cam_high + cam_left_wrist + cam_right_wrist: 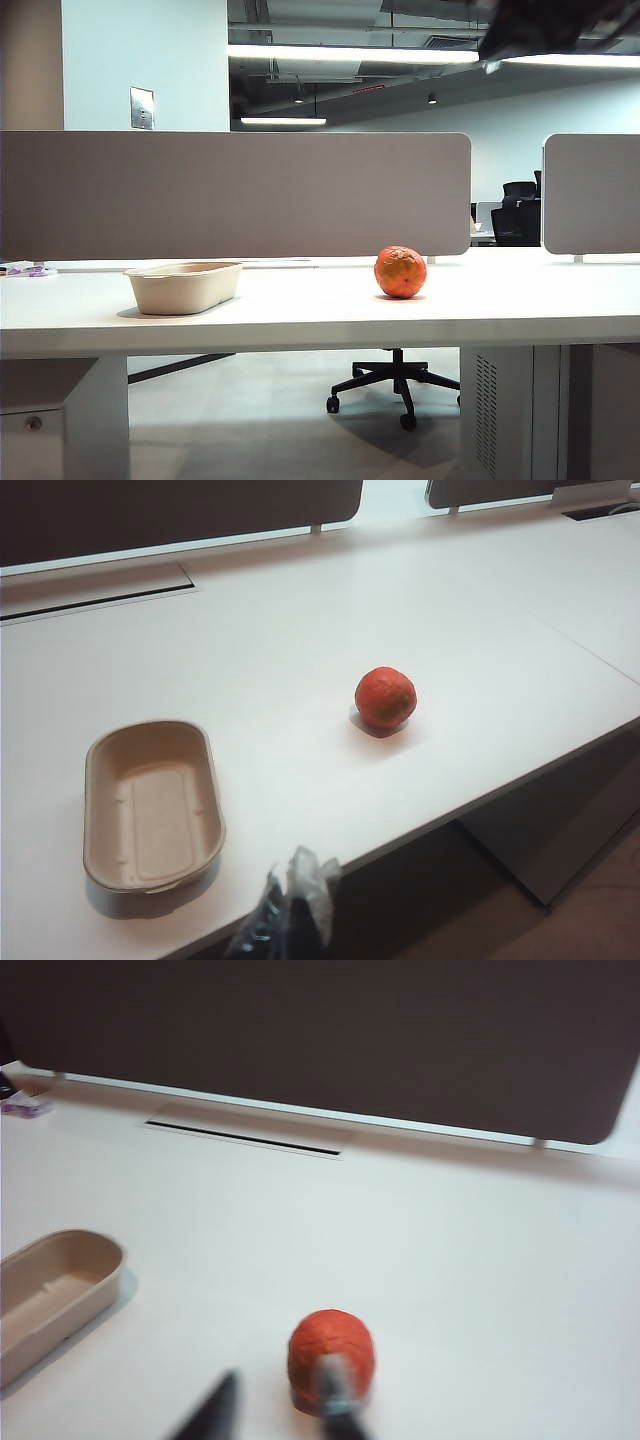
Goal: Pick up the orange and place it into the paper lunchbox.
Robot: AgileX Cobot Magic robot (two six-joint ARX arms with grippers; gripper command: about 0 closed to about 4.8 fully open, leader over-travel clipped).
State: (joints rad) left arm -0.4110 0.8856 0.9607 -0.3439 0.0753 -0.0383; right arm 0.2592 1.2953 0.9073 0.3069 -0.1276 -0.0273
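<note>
Fingertips of the right gripper (275, 1405) stand slightly parted high above the desk, gripping nothing. Left gripper (285, 920) hangs off the table (300, 630) front edge by the paper lunchbox (150, 805), shut.

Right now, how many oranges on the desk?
1. The orange sits on the white desk, right of the empty paper lunchbox and apart from it. The right gripper hangs high above the desk. None visible elsewhere, though the partition hides whatever lies behind it.

Orange (400, 272) right of lunchbox (184, 286); perhaps blurred arm (560, 28) overhead.
</note>
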